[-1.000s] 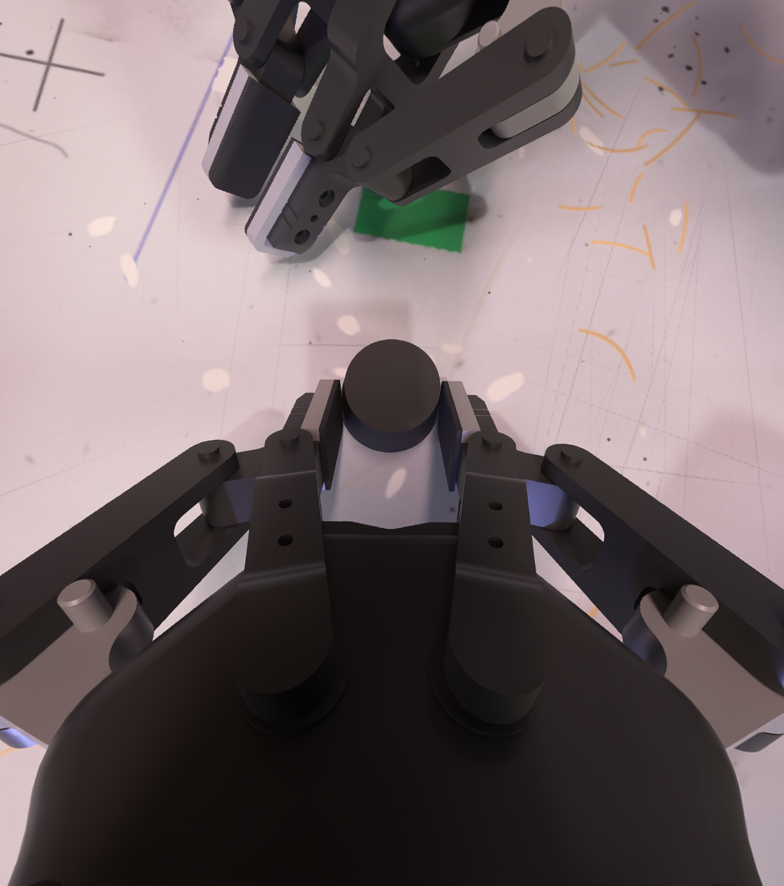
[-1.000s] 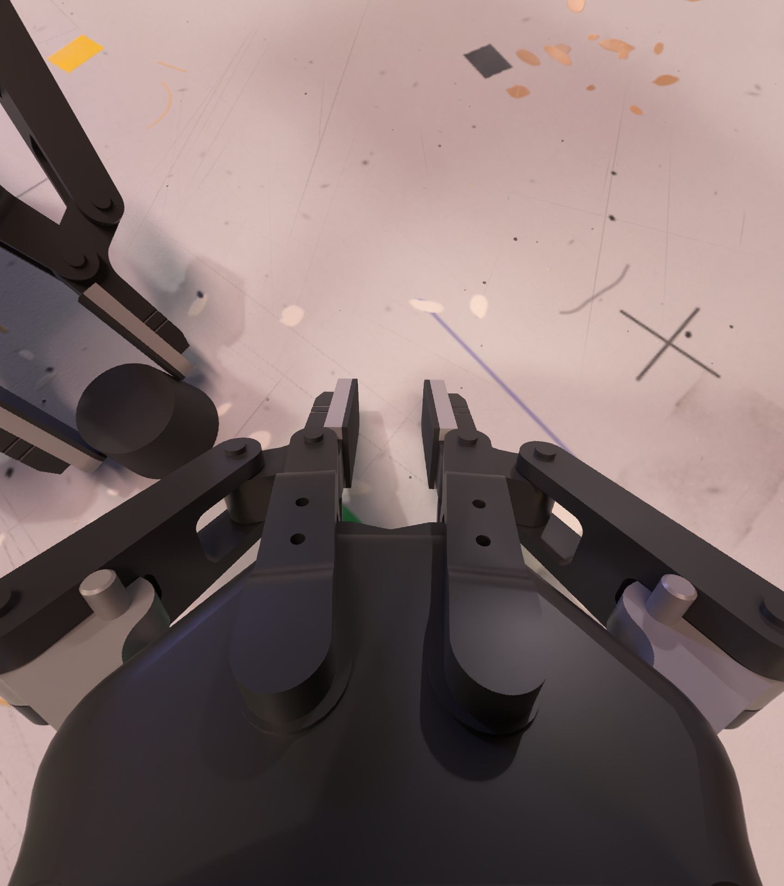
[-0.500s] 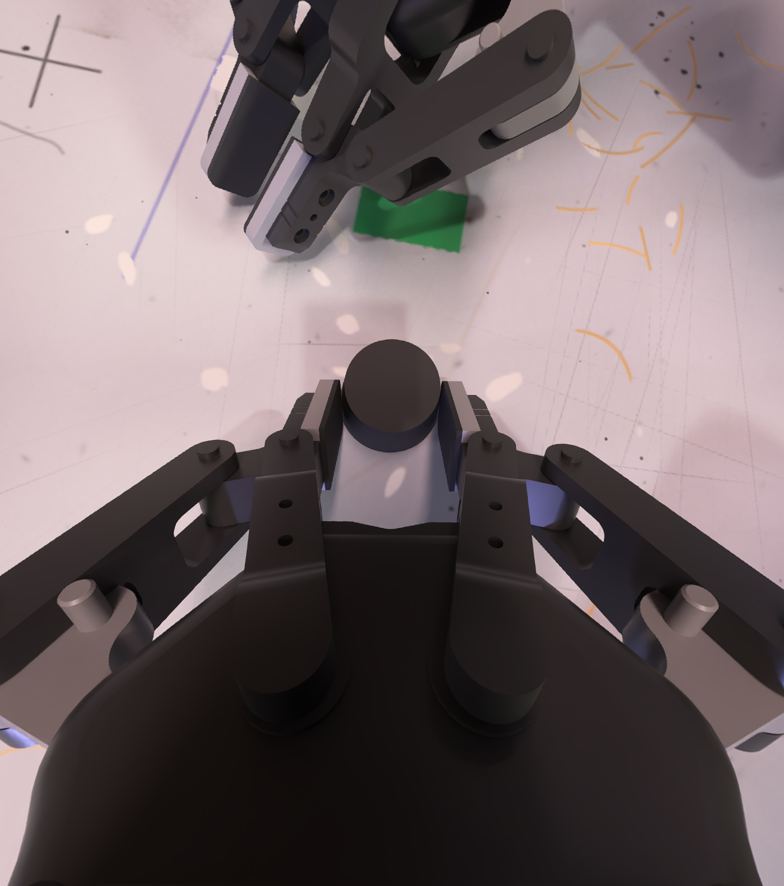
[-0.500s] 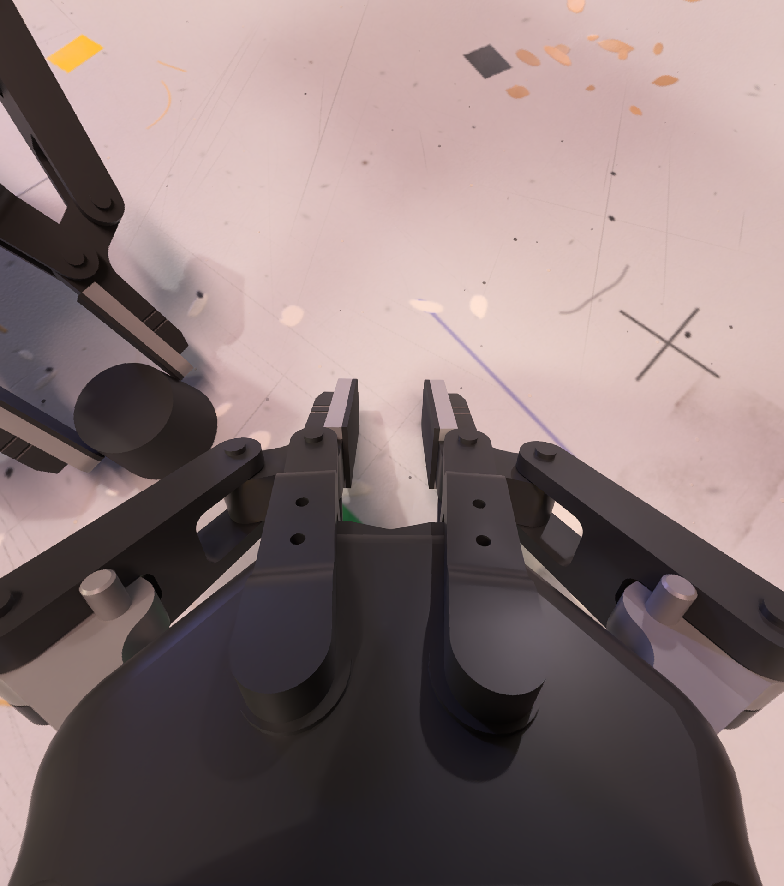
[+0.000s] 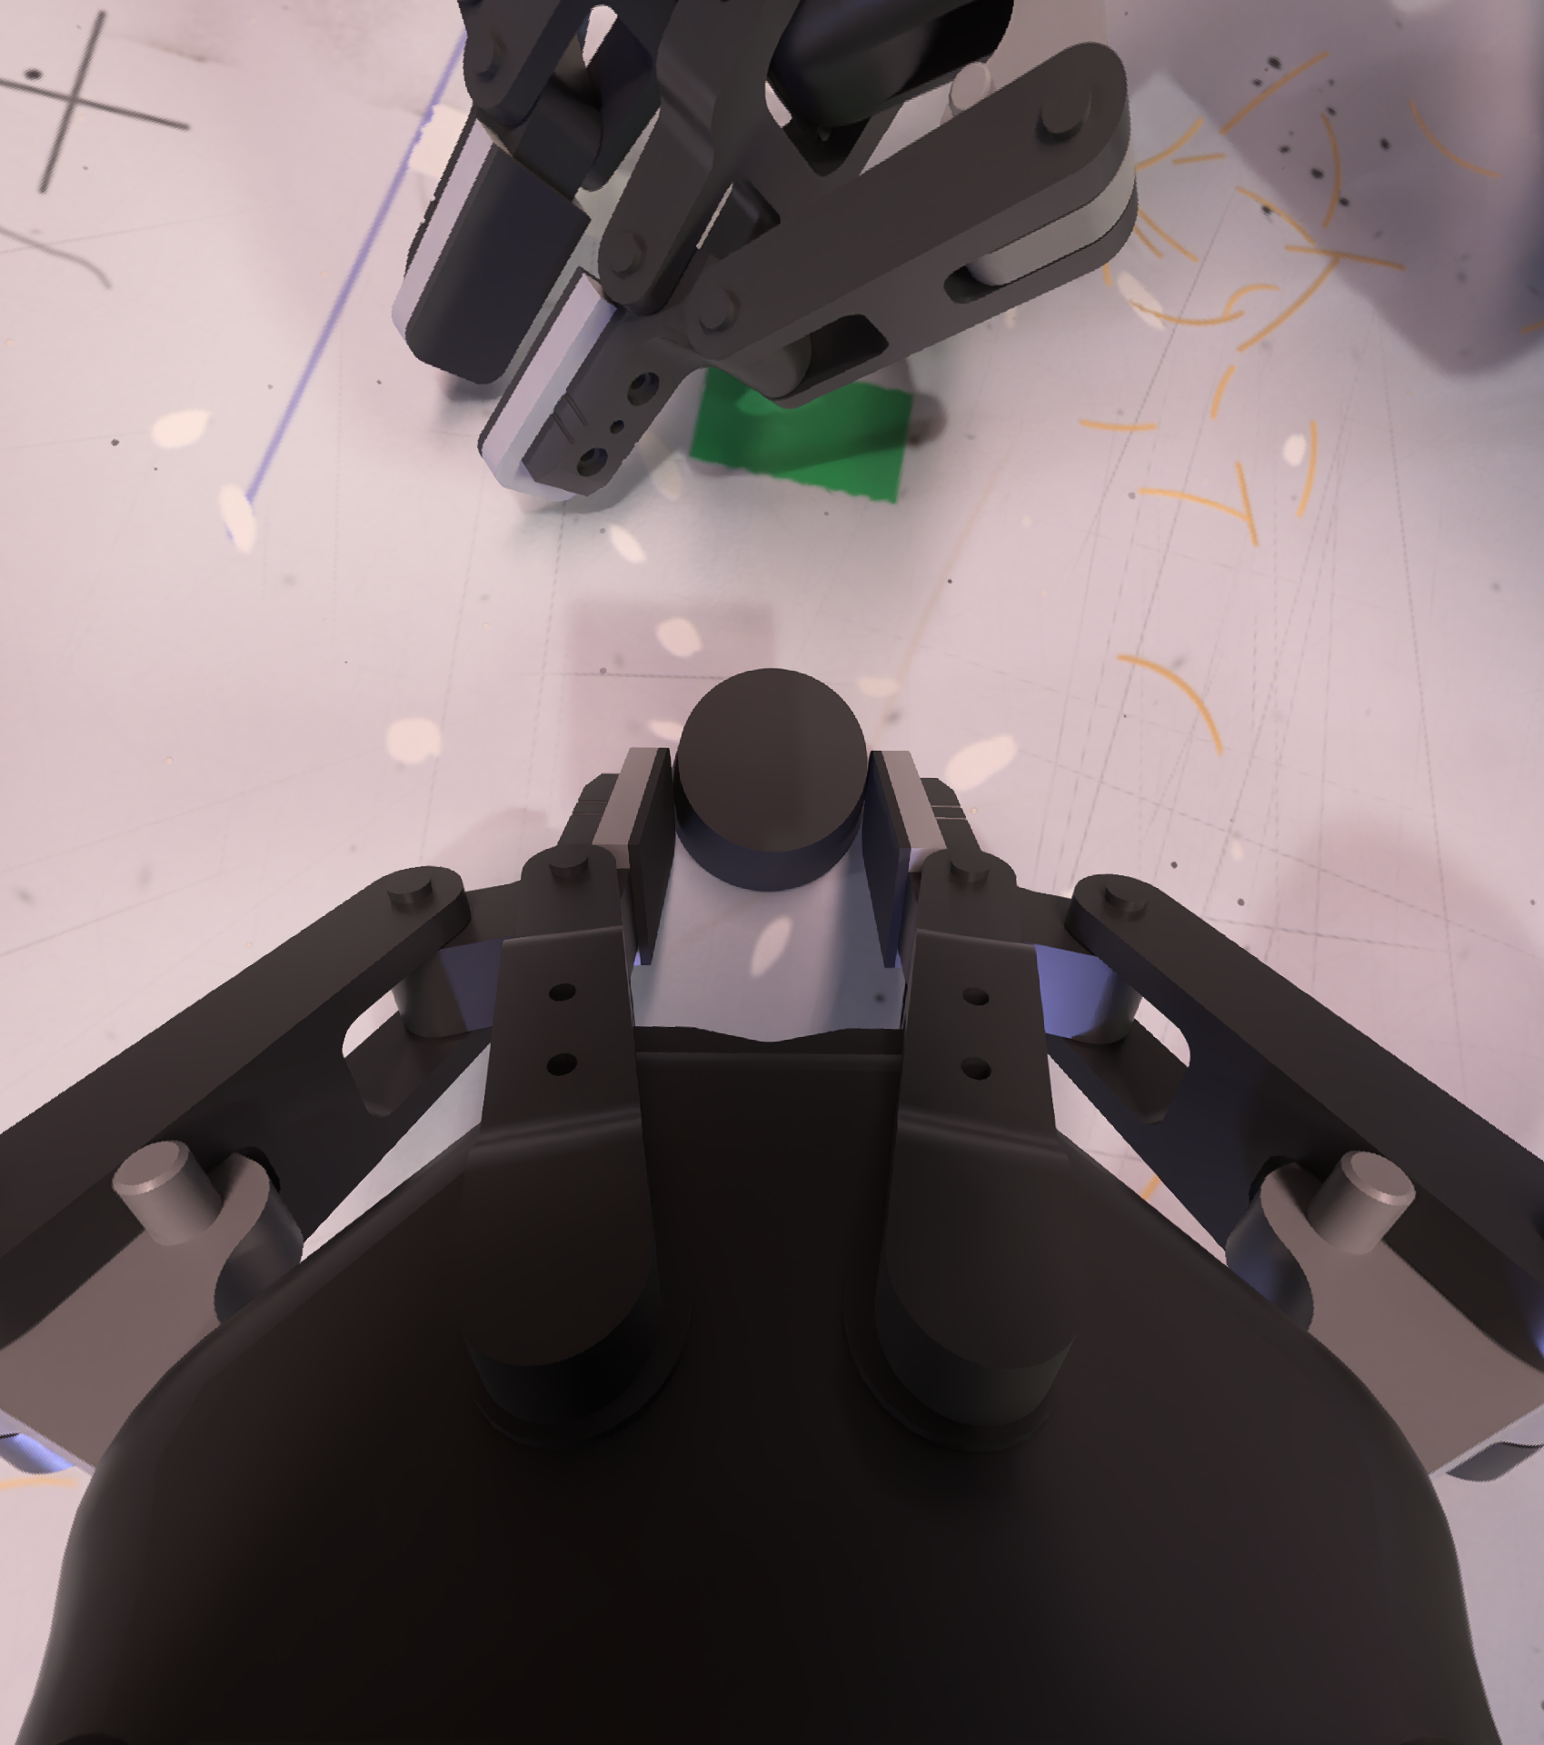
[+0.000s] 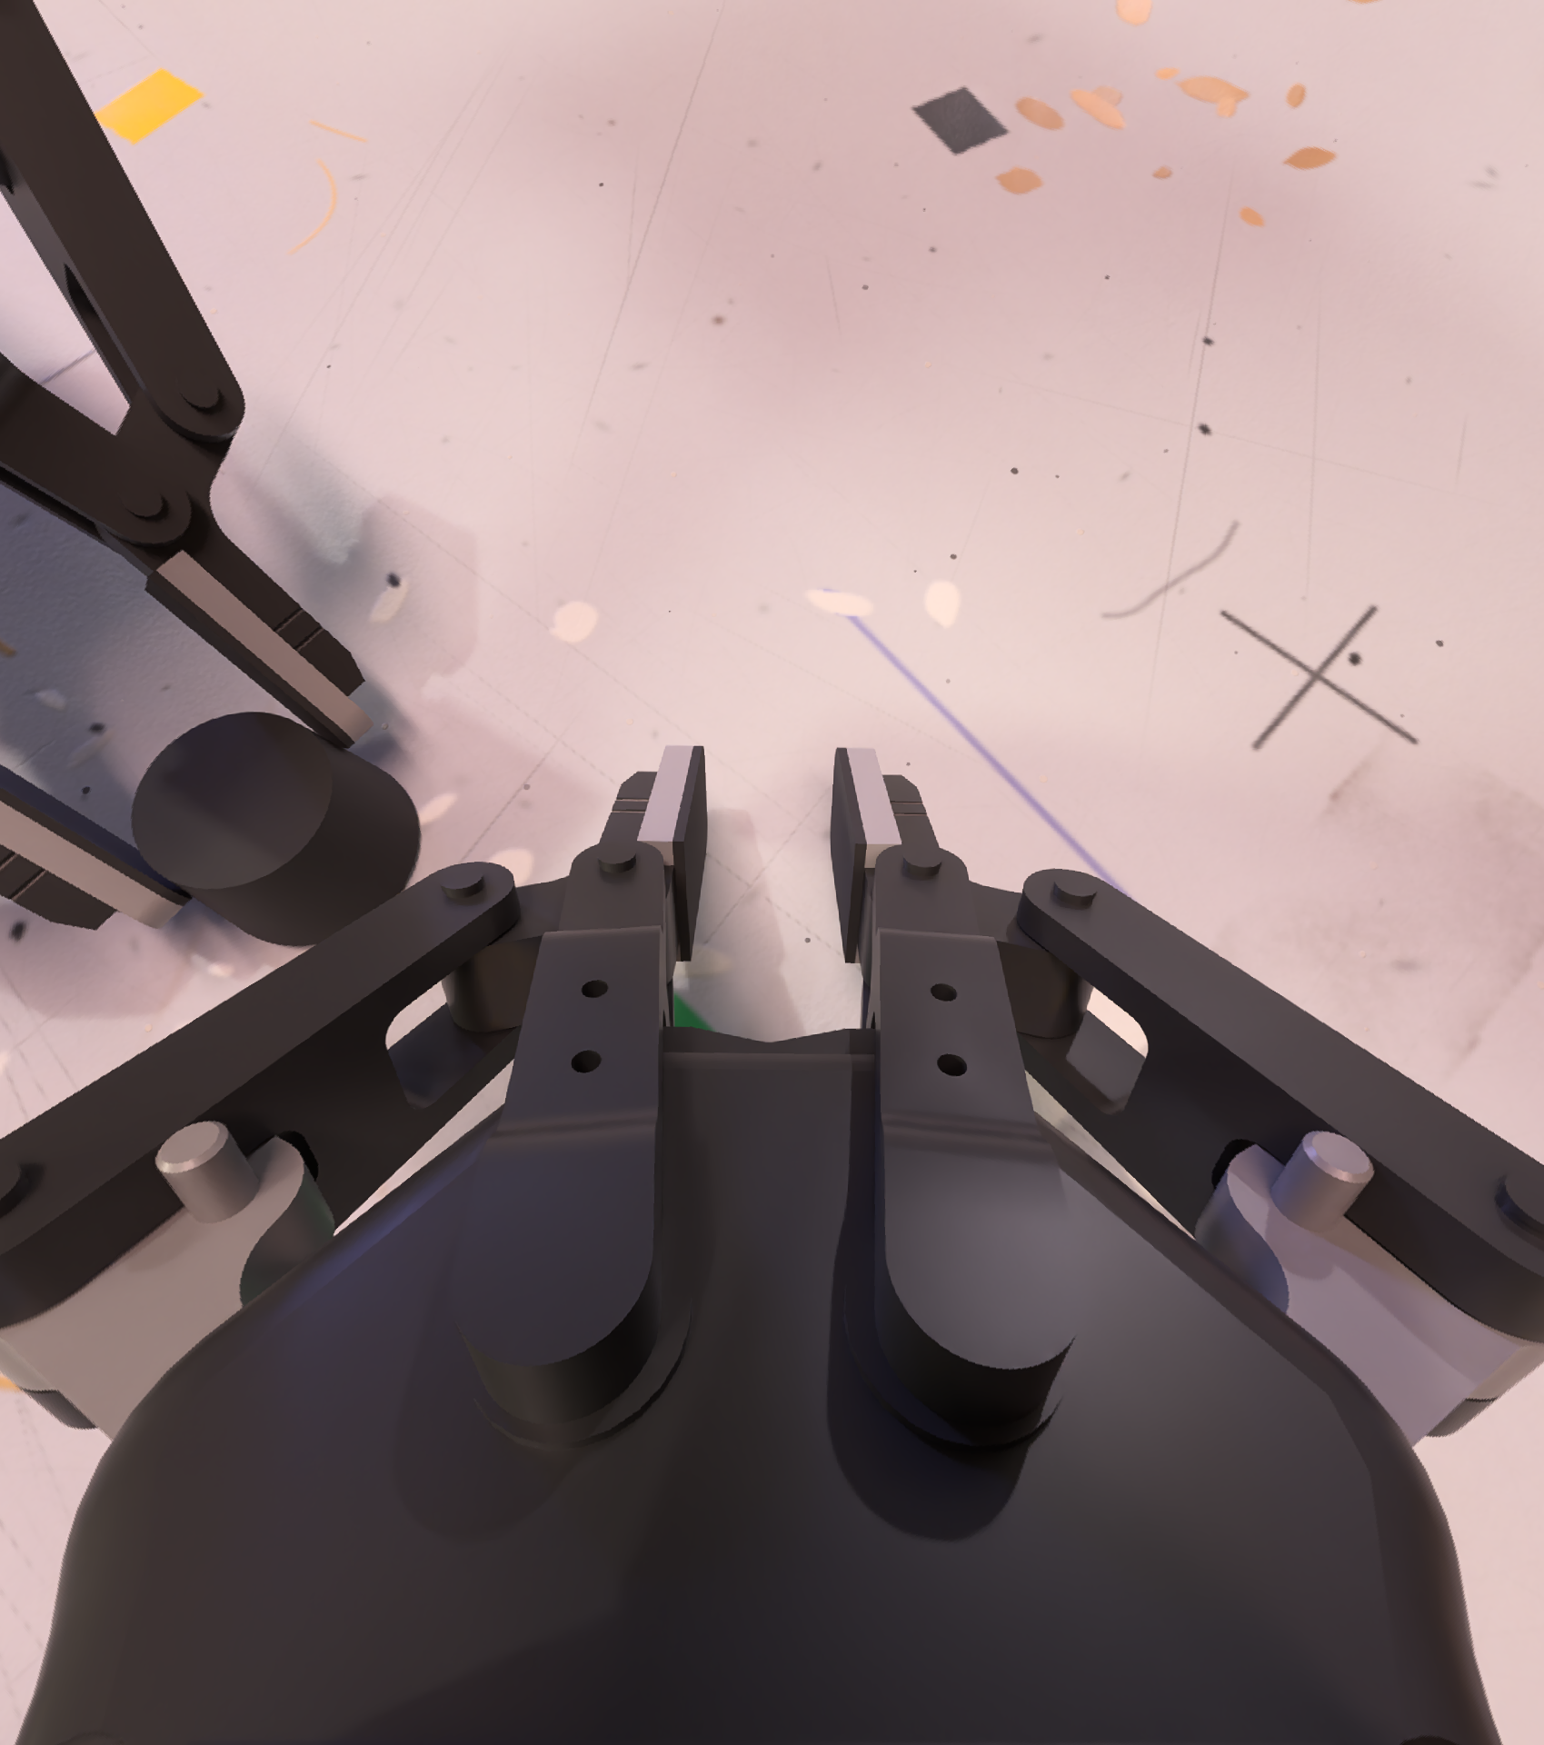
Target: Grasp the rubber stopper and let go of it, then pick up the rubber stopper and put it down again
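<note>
The left end effector (image 5: 770, 831) is clamped on the rubber stopper (image 5: 770, 770), apparently on the bench (image 5: 182, 755), leaving release or set-down, while the right end effector (image 6: 769, 812) stands slightly apart, empty.

rubber stopper (image 5: 770, 767) between left gripper (image 5: 770, 831) fingers (image 5: 645, 831) | right gripper (image 5: 503, 415) beyond | green patch (image 5: 796, 444) under it

A workshop: scuffed worktop (image 6: 938, 397) strewn with orange shavings (image 5: 1174, 689).

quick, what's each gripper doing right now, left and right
Left gripper: closed on the rubber stopper.
Right gripper: open, a gap between its fingers, holding nothing.
</note>
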{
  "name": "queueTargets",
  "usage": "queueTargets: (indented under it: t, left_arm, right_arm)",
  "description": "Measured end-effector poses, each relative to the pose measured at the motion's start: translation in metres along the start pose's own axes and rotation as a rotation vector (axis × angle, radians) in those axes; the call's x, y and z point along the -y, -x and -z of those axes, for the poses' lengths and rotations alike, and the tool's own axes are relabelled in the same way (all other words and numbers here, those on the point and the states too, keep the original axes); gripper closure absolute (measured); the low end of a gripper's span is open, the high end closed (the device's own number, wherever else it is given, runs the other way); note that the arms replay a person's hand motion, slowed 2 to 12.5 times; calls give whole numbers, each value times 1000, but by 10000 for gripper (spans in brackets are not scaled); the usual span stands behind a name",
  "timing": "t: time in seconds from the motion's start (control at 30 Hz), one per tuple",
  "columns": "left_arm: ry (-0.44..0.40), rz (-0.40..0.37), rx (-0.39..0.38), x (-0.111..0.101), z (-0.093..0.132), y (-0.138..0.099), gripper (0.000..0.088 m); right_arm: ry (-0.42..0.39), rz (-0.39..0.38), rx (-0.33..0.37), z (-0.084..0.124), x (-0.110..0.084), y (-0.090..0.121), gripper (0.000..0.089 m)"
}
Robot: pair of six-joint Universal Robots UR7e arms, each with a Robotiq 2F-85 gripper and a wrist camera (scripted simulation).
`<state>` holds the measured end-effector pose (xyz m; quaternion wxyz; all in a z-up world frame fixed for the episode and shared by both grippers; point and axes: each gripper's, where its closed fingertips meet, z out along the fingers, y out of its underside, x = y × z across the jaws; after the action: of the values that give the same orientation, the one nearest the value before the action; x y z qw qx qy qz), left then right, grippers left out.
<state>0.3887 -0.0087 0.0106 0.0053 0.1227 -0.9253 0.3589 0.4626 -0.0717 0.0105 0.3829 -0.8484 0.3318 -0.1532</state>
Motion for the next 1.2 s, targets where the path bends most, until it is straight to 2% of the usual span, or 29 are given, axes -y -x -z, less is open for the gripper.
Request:
queueTargets:
  t: [0.7,1.2]
  left_arm:
    - [-19,40,-36,0,3,-1,516]
    - [-45,45,-27,0,8,2,516]
  right_arm:
    - [0,-1,-1,0,0,0,648]
    - [0,0,-2,0,0,0,647]
